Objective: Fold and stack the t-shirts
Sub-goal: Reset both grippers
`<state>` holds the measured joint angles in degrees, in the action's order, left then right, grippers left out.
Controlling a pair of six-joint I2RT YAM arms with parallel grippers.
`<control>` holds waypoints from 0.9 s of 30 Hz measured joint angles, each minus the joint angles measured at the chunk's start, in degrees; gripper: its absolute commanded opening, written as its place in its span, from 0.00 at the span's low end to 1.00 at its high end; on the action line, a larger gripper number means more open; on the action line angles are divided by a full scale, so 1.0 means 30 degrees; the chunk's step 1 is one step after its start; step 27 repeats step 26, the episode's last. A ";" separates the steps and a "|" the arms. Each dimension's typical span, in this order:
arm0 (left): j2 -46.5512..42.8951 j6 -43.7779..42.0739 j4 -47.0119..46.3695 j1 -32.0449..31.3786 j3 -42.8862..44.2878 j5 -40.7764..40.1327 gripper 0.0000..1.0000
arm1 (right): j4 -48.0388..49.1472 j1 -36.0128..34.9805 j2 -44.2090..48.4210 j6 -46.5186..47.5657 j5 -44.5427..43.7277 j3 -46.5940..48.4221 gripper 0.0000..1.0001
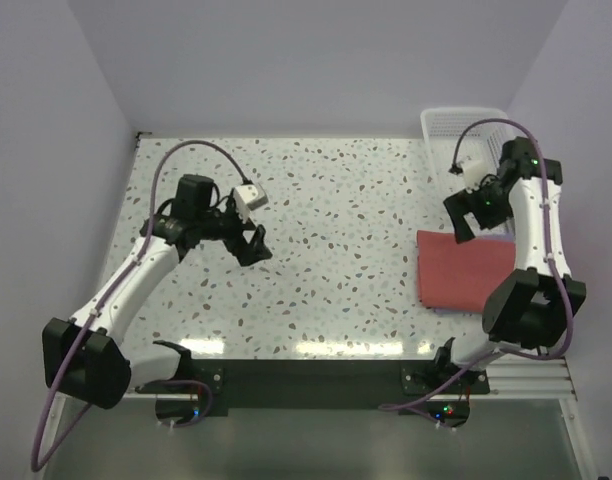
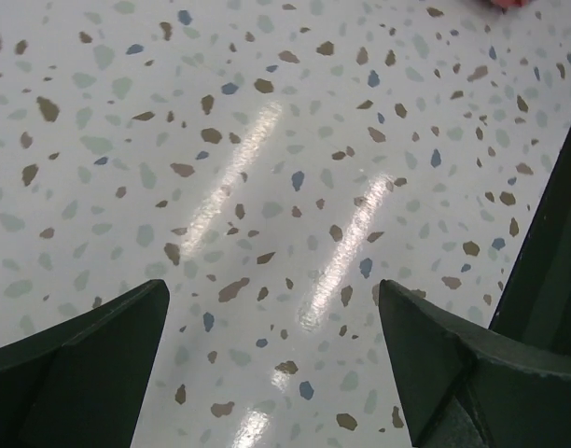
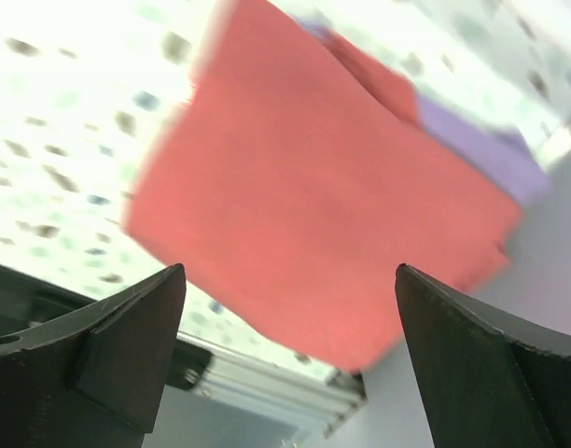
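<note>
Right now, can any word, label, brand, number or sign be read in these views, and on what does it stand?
None. No readable text shows on the red shirt, the purple shirt, the basket or the table. The right wrist view is blurred.

A folded t-shirt (image 1: 461, 268) lies just below and in front of the right pincer (image 1: 464, 222). It rests on top of a second t-shirt (image 3: 477, 154), whose edge sticks out at one side, and both lie on the worktop (image 1: 336, 250). A basket (image 1: 444, 128) stands behind that pincer in the far right corner, and the left pincer (image 1: 254, 245) hangs well apart to its left, over the worktop.
</note>
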<state>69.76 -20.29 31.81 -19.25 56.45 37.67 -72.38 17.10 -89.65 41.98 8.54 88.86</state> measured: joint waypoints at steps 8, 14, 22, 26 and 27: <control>0.1953 0.3359 0.0627 0.6419 0.2317 0.1647 1.00 | 0.2375 -0.6841 0.0386 -0.4750 0.4379 -0.0794 0.99; 0.3453 0.2361 0.1887 0.8539 0.2608 -0.0969 1.00 | 0.6186 -1.0295 -0.0051 -0.7359 0.5537 -0.3038 0.98; 0.3279 0.0415 0.1880 0.8553 -0.1421 -0.4197 1.00 | 0.9857 -1.2393 -0.1632 -0.8918 0.5355 -0.6550 0.99; 0.3279 0.0248 0.1858 0.8546 -0.2069 -0.4656 1.00 | 1.0353 -1.2699 -0.1625 -0.9231 0.5093 -0.7009 0.99; 0.3279 0.0248 0.1858 0.8546 -0.2069 -0.4656 1.00 | 1.0353 -1.2699 -0.1625 -0.9231 0.5093 -0.7009 0.99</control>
